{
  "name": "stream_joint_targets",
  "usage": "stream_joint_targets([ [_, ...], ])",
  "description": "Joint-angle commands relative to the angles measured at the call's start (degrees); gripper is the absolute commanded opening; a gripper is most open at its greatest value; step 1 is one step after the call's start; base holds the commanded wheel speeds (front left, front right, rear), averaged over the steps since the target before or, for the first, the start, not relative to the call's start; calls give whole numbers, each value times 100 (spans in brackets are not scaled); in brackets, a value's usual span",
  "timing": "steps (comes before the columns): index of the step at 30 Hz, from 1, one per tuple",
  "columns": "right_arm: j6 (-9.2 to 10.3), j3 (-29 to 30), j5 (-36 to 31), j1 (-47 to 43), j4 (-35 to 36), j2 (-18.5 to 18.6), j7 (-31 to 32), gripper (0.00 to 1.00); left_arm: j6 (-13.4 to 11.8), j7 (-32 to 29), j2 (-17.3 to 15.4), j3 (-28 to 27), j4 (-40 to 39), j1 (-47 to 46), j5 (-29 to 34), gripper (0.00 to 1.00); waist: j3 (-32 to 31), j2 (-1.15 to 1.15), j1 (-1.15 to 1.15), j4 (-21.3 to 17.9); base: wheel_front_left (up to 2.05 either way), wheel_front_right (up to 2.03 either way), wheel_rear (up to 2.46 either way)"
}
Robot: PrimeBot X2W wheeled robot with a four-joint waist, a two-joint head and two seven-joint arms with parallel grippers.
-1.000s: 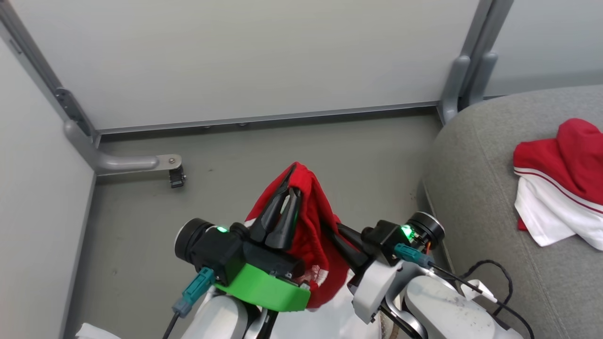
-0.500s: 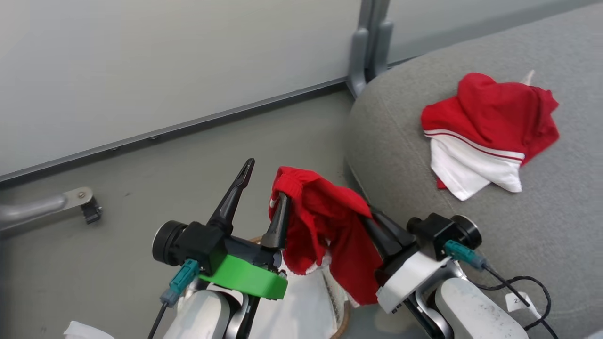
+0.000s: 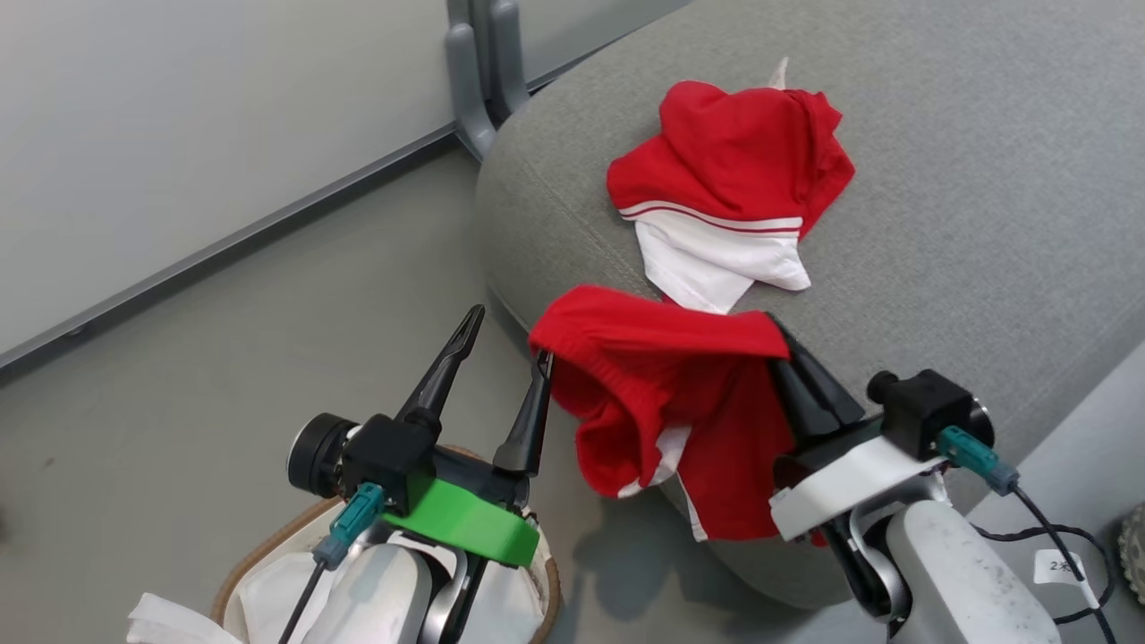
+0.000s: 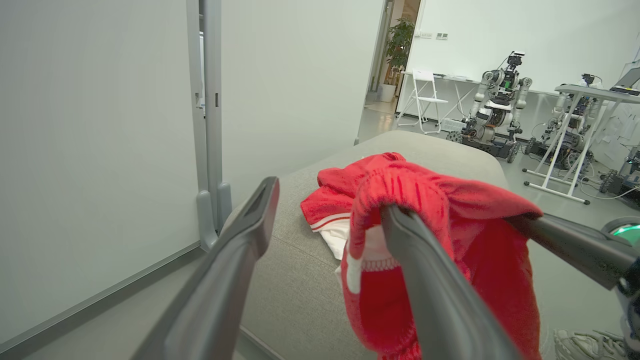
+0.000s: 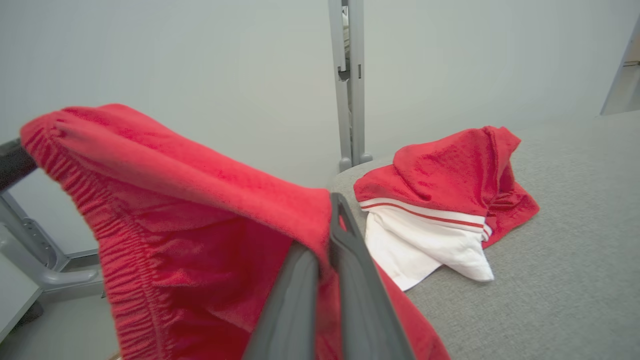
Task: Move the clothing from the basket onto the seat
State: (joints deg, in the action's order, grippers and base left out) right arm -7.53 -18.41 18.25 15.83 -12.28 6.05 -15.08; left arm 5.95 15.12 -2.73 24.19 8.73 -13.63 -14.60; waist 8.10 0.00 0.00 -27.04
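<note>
A red garment (image 3: 671,394) with a ribbed waistband hangs between my two grippers, above the near edge of the grey seat (image 3: 966,179). My right gripper (image 3: 780,338) is shut on its right end, with the fabric pinched between the fingers (image 5: 345,235). My left gripper (image 3: 507,338) is open, and the waistband (image 4: 395,180) is hooked over its right finger only. A second piece of clothing (image 3: 729,170), red with white stripe trim, lies crumpled on the seat. The basket (image 3: 259,550), with its brown rim and white liner, sits under my left arm.
Pale partition panels with a grey post (image 3: 479,80) stand at the seat's far-left corner, with grey floor (image 3: 224,358) in front of them. Another robot (image 4: 495,105) and white tables stand across the room. A cable (image 3: 1064,537) trails from my right wrist.
The head camera has swung right, bringing the seat to the middle. My left gripper opened off the red garment. My right gripper has carried the garment to the seat's edge.
</note>
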Motion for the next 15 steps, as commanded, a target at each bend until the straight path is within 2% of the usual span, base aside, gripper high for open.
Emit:
stream_joint_targets([
  [1, 8, 170, -49, -64, 86, -31, -12, 0, 25, 4, -32, -33, 33, -127, 5, 100, 283, 0, 0, -368, 0, 0, 0],
  [7, 8, 706, -71, 149, 365, -66, -12, 0, 99, 4, -29, 5, 167, -194, 66, 100, 414, 0, 0, -388, 0, 0, 0],
  [15, 7, 676, -145, 1153, 733, 283, -12, 0, 132, 4, -31, -28, 235, -275, 159, 100, 689, 0, 0, -368, 0, 0, 0],
])
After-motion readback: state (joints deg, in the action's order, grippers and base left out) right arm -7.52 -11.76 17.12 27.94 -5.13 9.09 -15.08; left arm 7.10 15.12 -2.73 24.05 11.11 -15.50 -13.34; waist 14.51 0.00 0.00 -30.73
